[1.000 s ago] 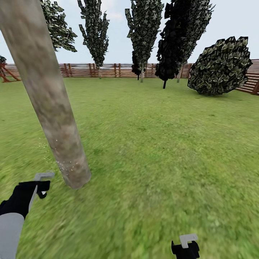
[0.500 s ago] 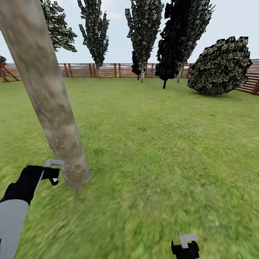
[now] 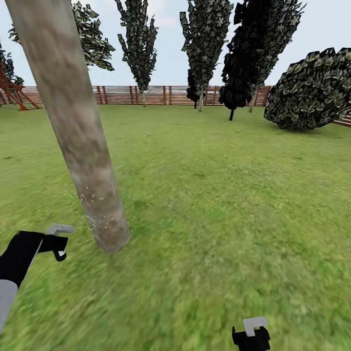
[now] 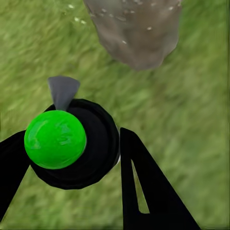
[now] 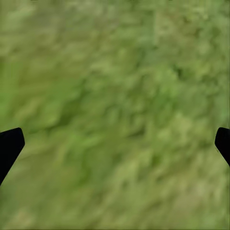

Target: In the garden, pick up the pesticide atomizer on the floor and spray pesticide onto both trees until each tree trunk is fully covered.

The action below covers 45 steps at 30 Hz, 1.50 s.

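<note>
A thick mottled grey-brown tree trunk (image 3: 78,131) leans over the lawn at the left, with white spray specks (image 3: 92,214) near its base. My left gripper (image 3: 52,243) hangs just left of that base, shut on the pesticide atomizer (image 3: 60,228), whose grey nozzle points at the trunk. In the left wrist view the atomizer (image 4: 55,139) shows a green ball top on a black body between my black fingers (image 4: 139,182), with the trunk (image 4: 136,33) close beyond. My right gripper (image 3: 251,335) sits low at the bottom edge, open over bare grass (image 5: 115,96).
Green lawn (image 3: 219,204) stretches ahead to a brown slat fence (image 3: 161,95). Dark slim trees (image 3: 207,44) and a round leafy bush (image 3: 312,90) stand at the back right. A red wooden frame (image 3: 12,92) is at the far left.
The head camera has turned slightly left, shifting the scene right. My left gripper with the atomizer rose toward the trunk base, then dropped back down and away. The right gripper has stayed put.
</note>
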### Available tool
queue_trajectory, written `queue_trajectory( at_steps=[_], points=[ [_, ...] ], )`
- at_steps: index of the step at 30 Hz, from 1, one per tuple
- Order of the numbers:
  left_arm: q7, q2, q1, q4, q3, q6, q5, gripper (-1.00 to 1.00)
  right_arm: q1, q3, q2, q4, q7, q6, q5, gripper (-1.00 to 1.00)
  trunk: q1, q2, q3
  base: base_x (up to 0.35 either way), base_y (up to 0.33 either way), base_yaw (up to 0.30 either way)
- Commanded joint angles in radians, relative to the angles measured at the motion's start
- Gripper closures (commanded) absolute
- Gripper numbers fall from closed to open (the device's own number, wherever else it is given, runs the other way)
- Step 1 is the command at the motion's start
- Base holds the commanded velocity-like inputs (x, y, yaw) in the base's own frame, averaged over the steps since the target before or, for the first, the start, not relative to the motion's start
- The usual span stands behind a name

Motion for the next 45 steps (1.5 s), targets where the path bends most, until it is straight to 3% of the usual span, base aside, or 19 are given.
queue_trajectory(
  at_steps=[1, 4, 24, 45],
  points=[
    [-0.009, -0.001, 0.0, -0.001, -0.011, 0.003, -0.012, 1.0, -0.001, -0.007, 0.0, 0.002, -0.004, -0.003, 0.011, -1.0, 0.0, 0.0, -0.001, 0.068, -0.091, 0.001],
    [-0.007, -0.002, 0.001, -0.001, -0.032, 0.006, -0.013, 1.0, -0.001, -0.008, 0.0, 0.002, -0.004, -0.003, 0.011, -1.0, 0.0, 0.0, -0.001, 0.129, -0.207, 0.0],
    [0.002, -0.008, 0.001, -0.001, -0.028, 0.008, -0.012, 1.0, 0.0, -0.007, 0.0, 0.002, -0.004, -0.003, 0.011, -1.0, 0.0, 0.0, -0.001, 0.067, -0.256, 0.008],
    [0.015, -0.009, 0.002, -0.001, -0.018, 0.01, -0.013, 1.0, 0.0, -0.007, 0.001, 0.002, -0.004, -0.003, 0.011, -1.0, 0.0, 0.0, -0.001, 0.156, -0.241, 0.206]
  ],
)
